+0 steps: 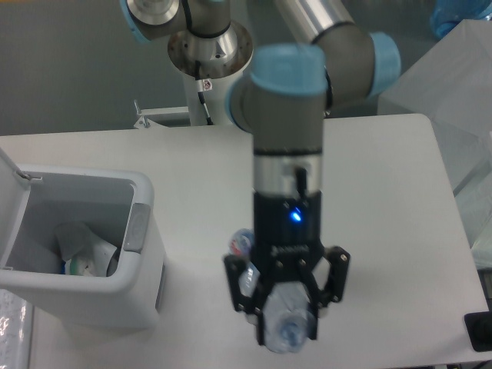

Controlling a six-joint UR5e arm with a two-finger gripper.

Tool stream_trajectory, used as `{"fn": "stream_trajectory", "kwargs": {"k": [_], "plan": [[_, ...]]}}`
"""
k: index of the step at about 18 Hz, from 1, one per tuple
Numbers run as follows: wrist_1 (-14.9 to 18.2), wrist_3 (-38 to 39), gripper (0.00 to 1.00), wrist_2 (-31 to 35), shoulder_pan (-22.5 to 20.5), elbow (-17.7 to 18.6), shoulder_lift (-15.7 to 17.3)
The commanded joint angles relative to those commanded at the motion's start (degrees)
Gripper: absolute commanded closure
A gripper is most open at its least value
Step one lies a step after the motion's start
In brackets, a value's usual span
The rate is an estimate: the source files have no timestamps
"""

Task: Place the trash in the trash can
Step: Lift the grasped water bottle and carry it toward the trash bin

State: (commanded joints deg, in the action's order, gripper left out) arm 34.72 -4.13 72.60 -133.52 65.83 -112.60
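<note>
One bottle (286, 321) hangs clamped between the gripper (287, 307) fingers, low centre of frame, lifted off the table (400, 231). At left, the open bin (142, 254) already holds a wrapper (81, 250); the bottle appears to be all that remains.

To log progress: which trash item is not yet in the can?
The bottle, held in the gripper over the table; the wrapper lies inside the can.

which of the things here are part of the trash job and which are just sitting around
Part of the job:
- water bottle, held in the gripper
- trash can, lid open
- wrapper inside it

Just there:
- clear plastic sheeting, far right
- black object, table edge
</note>
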Motion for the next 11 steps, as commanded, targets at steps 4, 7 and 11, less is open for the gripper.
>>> {"fn": "stream_trajectory", "kwargs": {"k": [4, 7, 11], "plan": [[0.0, 1.2, 0.38, -0.1, 3.3, 0.8, 3.1], [0.0, 2.2, 0.38, -0.2, 6.2, 0.8, 3.3], [0.1, 4.0, 0.38, -0.1, 9.1, 1.6, 3.5]]}}
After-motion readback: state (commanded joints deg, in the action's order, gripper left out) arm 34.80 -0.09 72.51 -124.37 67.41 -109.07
